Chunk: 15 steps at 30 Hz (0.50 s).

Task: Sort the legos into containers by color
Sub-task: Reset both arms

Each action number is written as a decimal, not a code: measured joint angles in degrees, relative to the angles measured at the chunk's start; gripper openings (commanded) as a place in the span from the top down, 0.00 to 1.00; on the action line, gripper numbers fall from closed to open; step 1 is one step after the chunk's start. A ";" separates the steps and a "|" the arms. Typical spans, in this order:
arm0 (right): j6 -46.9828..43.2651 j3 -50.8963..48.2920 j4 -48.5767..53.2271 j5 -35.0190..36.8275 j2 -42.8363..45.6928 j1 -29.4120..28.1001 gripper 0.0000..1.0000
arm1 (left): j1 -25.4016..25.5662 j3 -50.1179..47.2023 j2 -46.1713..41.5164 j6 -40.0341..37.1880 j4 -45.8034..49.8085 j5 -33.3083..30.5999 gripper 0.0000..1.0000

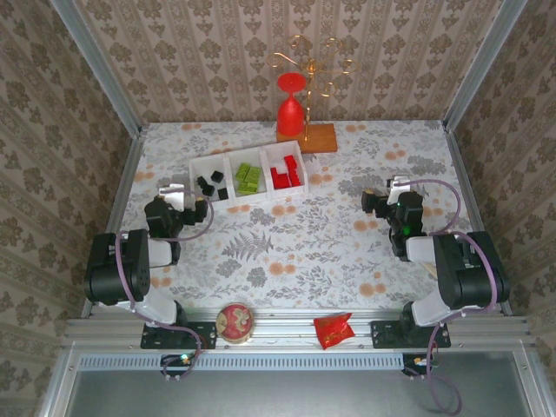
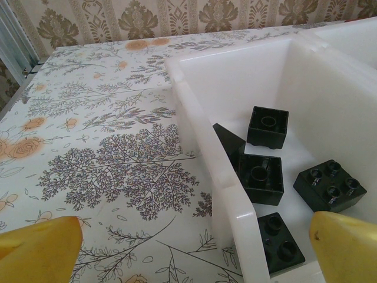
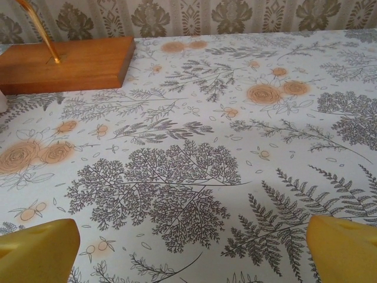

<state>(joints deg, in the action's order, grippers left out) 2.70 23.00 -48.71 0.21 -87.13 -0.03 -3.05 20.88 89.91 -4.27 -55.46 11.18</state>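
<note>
Left gripper (image 1: 184,195) hangs wide open beside the tray (image 2: 203,141) (black legos (image 2: 267,125) in its end compartment). Right gripper (image 1: 375,201) gapes open, holding nothing

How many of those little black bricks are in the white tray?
4 black bricks clearly, all in the white tray's left compartment: one far, one middle, one right, one nearest. A dark wedge by the wall may be a fifth, partly hidden.

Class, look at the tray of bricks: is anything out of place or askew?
Nothing stands out. In the white tray, black bricks, green bricks and red bricks each sit in their own compartment, none mixed.
</note>
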 measured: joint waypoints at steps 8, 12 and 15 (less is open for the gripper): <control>0.02 0.00 0.28 -0.22 0.00 0.04 0.00 | 0.07 0.00 0.00 0.00 0.04 -0.02 0.00; 0.02 0.00 0.31 -0.22 0.00 0.04 0.00 | 0.31 0.00 0.00 0.00 0.17 -0.04 0.00; 0.02 0.00 0.31 -0.22 0.00 0.04 0.00 | 0.44 0.00 0.00 0.00 0.20 -0.02 0.00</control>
<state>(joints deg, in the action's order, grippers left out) 2.72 23.00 -48.40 -0.01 -87.13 0.01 -2.61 20.88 89.91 -4.27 -55.27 11.16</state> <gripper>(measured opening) 0.999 0.999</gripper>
